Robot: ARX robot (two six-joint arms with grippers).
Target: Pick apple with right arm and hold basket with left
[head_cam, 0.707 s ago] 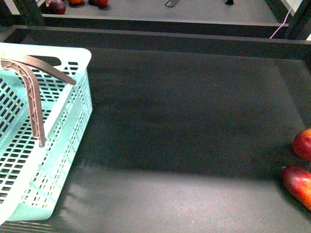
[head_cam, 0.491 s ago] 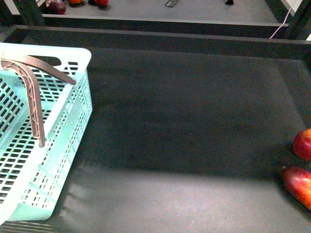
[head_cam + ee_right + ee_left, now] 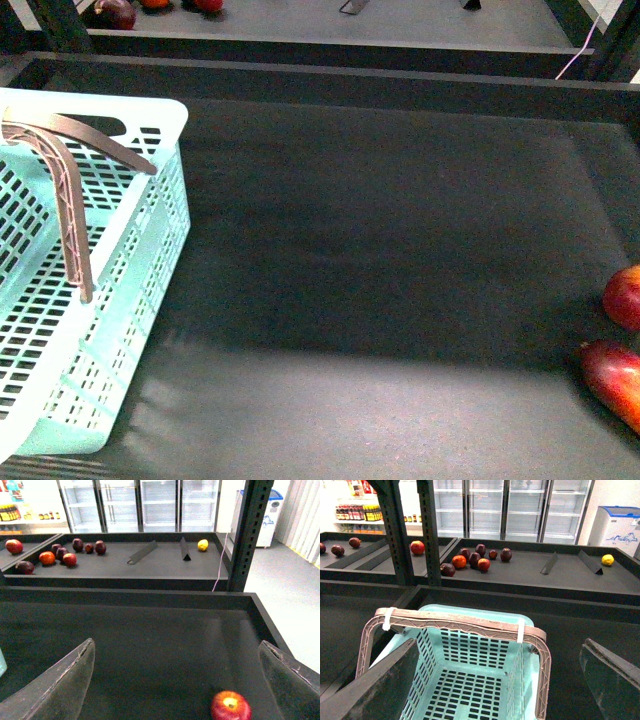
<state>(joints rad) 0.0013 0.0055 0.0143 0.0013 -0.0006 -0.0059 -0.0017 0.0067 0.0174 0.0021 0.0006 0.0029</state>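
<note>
The pale turquoise basket (image 3: 120, 300) stands at the left of the dark shelf, its brown handles (image 3: 70, 210) lying over the opening. In the left wrist view my left gripper (image 3: 495, 680) is open above the basket (image 3: 465, 680), with the handles (image 3: 455, 622) lying between its fingers (image 3: 375, 685) and nothing held. The small round red apple (image 3: 625, 297) lies at the shelf's far right edge. In the right wrist view my right gripper (image 3: 175, 685) is open and empty, and the apple (image 3: 230, 706) lies on the shelf between its fingers, nearer one finger (image 3: 292, 680). Neither gripper shows in the front view.
A longer, darker red fruit (image 3: 615, 380) lies just in front of the apple. A raised dark rim (image 3: 320, 75) borders the shelf at the back. Beyond it another shelf holds several fruits (image 3: 475, 560), a yellow fruit (image 3: 202, 544) and dividers. A dark upright post (image 3: 247, 535) stands at the right.
</note>
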